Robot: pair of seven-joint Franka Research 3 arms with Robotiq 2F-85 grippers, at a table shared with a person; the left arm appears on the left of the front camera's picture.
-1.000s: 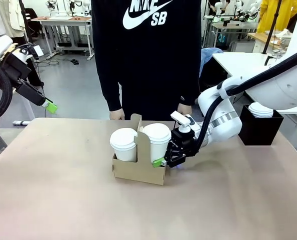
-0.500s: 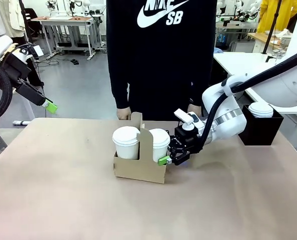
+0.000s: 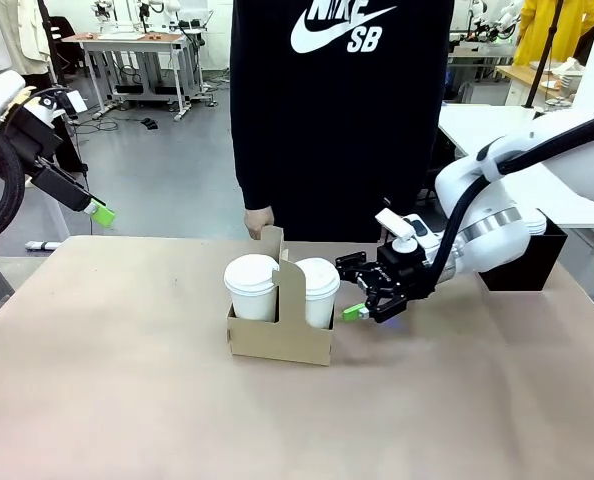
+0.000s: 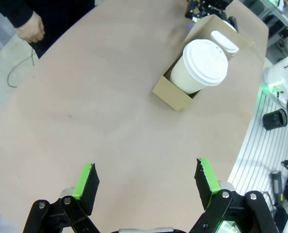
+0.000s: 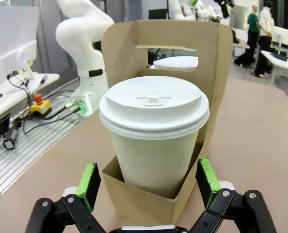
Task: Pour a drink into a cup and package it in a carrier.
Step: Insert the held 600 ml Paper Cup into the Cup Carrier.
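Observation:
The brown cardboard carrier [image 3: 277,338] stands mid-table with two lidded white cups in its slots, one on the left [image 3: 251,286] and one on the right [image 3: 318,290]. My right gripper [image 3: 349,287] is open just right of the carrier, clear of the right cup. In the right wrist view that cup [image 5: 153,131] sits in the carrier [image 5: 183,43] straight ahead of my open right gripper [image 5: 149,179]. My left gripper [image 3: 92,205] hangs raised over the table's left end; it is open [image 4: 146,179] and empty, far from the carrier [image 4: 175,92]. Lids hide the drink.
A person in a black top stands at the far edge, one hand [image 3: 260,220] just behind the carrier's handle. A black box [image 3: 537,262] stands at the right behind my right arm. Bare tabletop [image 3: 127,400] spreads in front and to the left.
My right gripper has opened, let go of the right cup and drawn back to the right. That cup now sits lower in its slot. The person has shifted right.

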